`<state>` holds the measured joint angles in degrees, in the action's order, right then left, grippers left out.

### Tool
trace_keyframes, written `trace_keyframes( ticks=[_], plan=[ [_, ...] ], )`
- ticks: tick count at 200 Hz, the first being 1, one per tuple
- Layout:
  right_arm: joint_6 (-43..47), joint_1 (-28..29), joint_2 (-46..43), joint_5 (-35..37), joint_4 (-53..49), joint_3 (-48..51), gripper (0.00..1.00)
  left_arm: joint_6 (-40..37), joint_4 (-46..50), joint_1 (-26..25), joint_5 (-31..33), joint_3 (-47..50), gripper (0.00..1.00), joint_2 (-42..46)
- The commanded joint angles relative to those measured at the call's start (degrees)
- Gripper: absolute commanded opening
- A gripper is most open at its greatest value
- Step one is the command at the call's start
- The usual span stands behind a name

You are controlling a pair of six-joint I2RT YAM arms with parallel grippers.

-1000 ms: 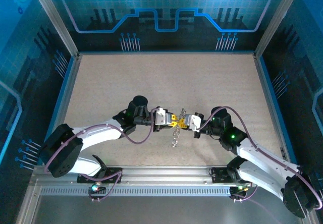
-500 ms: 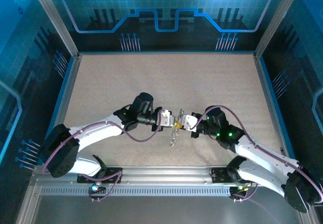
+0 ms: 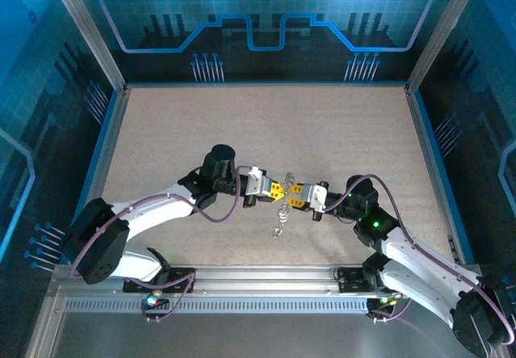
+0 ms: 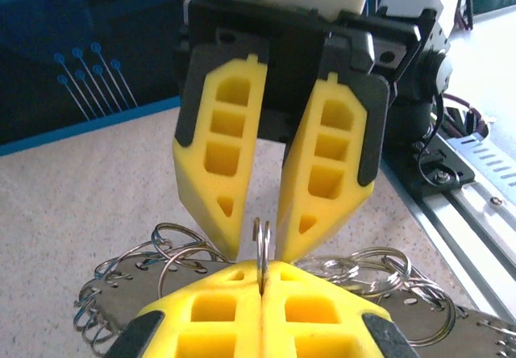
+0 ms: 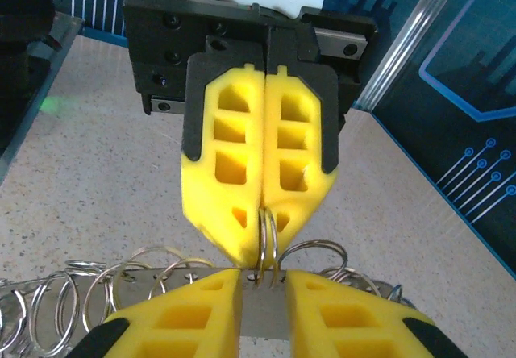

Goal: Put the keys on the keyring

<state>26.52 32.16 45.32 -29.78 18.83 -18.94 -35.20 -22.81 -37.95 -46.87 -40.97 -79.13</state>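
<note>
"Two hands meet tip to tip over the middle of the counter (image 3: 201,124). Which step would you call it?"

"The threading stage, I'd judge. The left hand (image 3: 279,189) is clamped tight on the keyring (image 4: 262,243), which stands edge-on just above its closed fingers (image 5: 201,193). The right hand (image 3: 295,193) has its fingers (image 4: 197,185) slightly parted, one tip either side of that same ring. As far as I can see, it isn't pinching it."

"So is anything on the ring yet?"

"I can't say. Below the ring lies a grey strip (image 4: 113,301) strung with wire loops (image 4: 379,265). From above, a short silvery tangle (image 3: 277,221) trails from the hands toward the near edge. Whether any of that is a key, I can't tell."

"What does the next move call for?"

"Probably the right hand must either close on the ring's free side to pry the coil apart, or go and fetch a key. Either way the left needs a steady grip, because the wire is thin and could twist out."

"Anything else hidden?"

"The ring's lower half sits behind the yellow tips in both wrist views, and from above it's too small to read. Whether the tangle hangs free or rests on the counter is unclear too."
</note>
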Motion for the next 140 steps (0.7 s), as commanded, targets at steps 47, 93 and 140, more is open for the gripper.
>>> trace_keyframes(
  ticks=[47, 93, 140],
  plan=[
    [-1.20, -0.97, 0.03, -5.33, 5.17, 0.04, 0.19, 5.83, -13.09, 0.27, -7.35, 2.02, 0.00, 0.26],
    [-1.52, -0.96, -0.98, -5.23, 6.56, 0.33, 0.18, 6.02, -14.03, -0.17, -7.46, 2.47, 0.00, -0.98],
    [-3.89, -1.05, -3.53, -3.09, 10.50, 2.79, 0.16, 5.61, -14.05, -0.24, -7.45, 2.94, 0.00, -1.52]
  ],
)
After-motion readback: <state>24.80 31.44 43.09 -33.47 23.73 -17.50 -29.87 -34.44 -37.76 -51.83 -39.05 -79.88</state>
